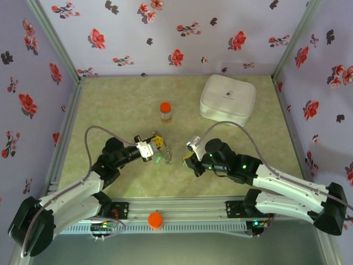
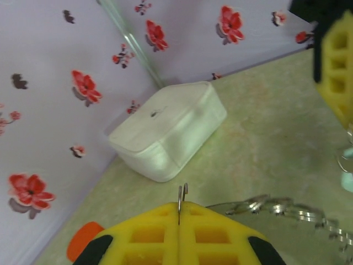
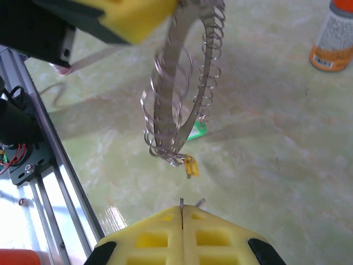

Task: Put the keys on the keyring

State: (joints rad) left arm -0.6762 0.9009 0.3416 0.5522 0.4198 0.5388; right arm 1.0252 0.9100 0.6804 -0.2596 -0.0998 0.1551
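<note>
You had the keyring pinched by its rim in the left tool, pads pressed together, so it hung above the desk with its long axis pointing down and a yellow key at its lowest point. The right tool faced that low end from just beside it, pressed together on a thin metal sliver that could not be identified. A green key showed beyond the ring; hanging or lying could not be told.

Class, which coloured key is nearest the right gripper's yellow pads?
The yellow key, dangling at the lowest end of the keyring just ahead of the right gripper; the green key sits farther back, behind the ring.
</note>
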